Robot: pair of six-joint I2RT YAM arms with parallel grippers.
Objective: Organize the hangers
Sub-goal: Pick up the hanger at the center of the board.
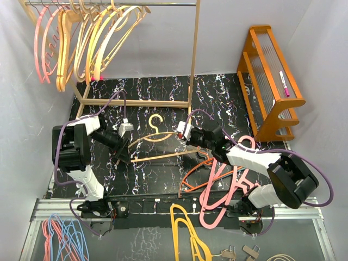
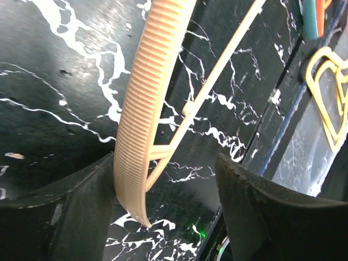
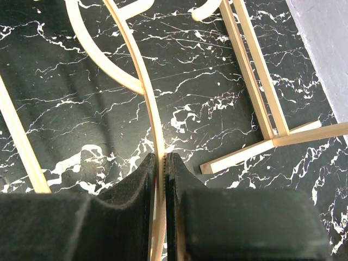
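Tan hanger (image 2: 140, 119) (ribbed shoulder) pinched in right pincer (image 3: 161, 159).

Tan hanger (image 2: 142, 125), far end past top edge

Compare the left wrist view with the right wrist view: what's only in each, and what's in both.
Left wrist only: the tan hanger's ribbed tip between open left jaws; a yellow hanger beyond the mat. Right wrist only: right jaws shut on the hanger's thin arm; the wooden rack's foot. Both: that hanger and the black marbled mat.
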